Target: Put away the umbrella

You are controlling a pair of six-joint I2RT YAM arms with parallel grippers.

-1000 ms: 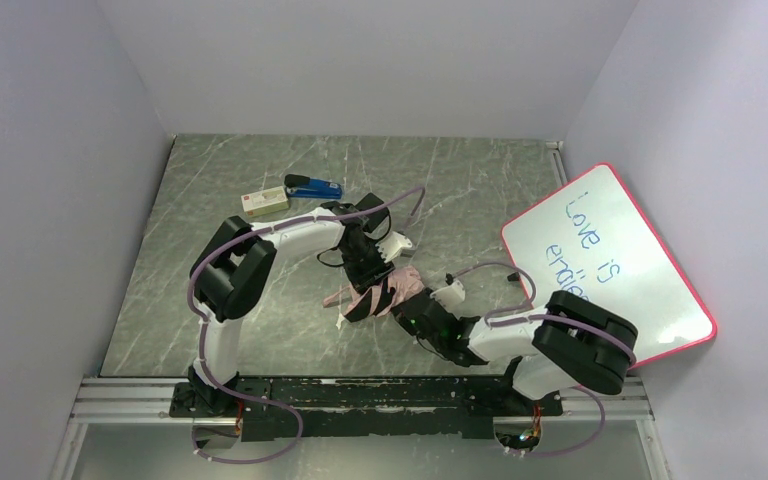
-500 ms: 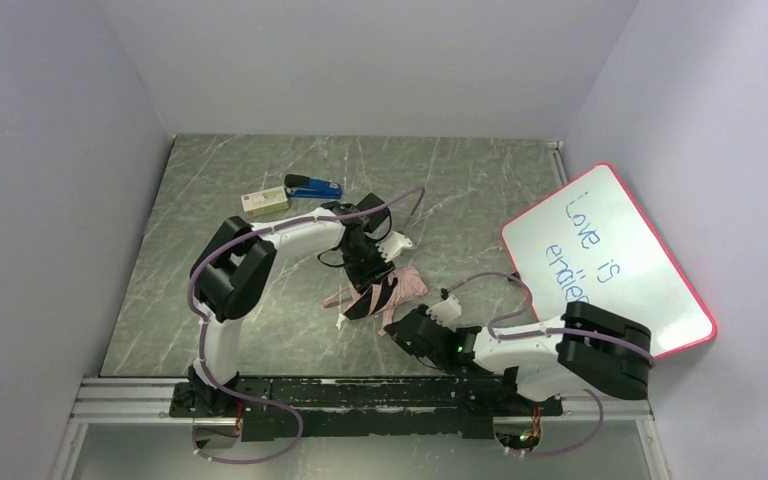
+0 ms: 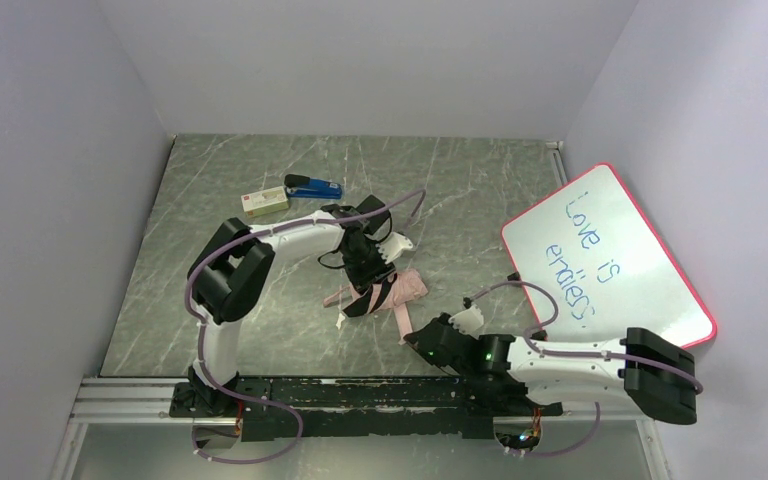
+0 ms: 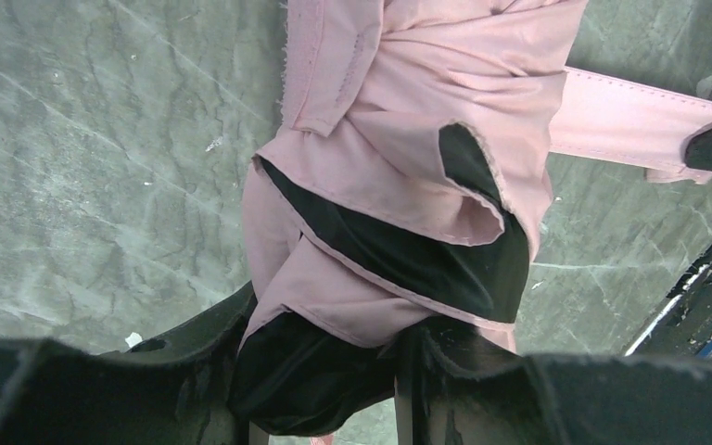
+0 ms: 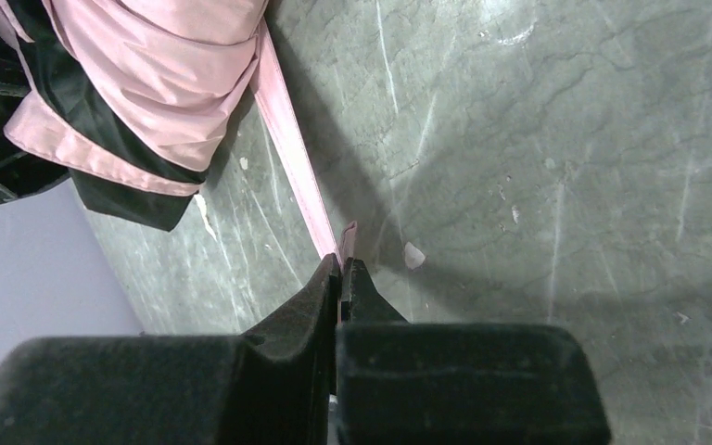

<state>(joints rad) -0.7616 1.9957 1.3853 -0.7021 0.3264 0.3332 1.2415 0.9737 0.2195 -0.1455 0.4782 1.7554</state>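
Table: grey-green marbled stone-look table point(image 3: 210, 300), closed in by pale lilac walls point(image 3: 60, 150).
Whiteboard: red-framed white board point(image 3: 640, 290) leans against the right wall. Its blue handwriting reads "Love is", with a word starting "endles" below.
Far-left items: blue stapler point(image 3: 312, 187) just beside a small cream box with a red label point(image 3: 264, 202), whose print is too small to read.
Umbrella: pale pink thin-fabric compact umbrella point(image 3: 400, 287) point(image 4: 408, 139) lies bunched at mid-table, with black lining showing in its folds.
Left gripper: left gripper point(image 3: 365, 275) point(image 4: 324, 362) stands over the bundle, its fingers clamped on the pink-and-black fabric.
Strap: long pink strap point(image 3: 399, 318) point(image 5: 292, 148) runs flat along the table from the bundle toward the near edge.
Right gripper: right gripper point(image 3: 415, 338) point(image 5: 341, 269) sits low by the near edge. Its fingers are pressed together, pinching the strap's free end, which pokes up at the tips.
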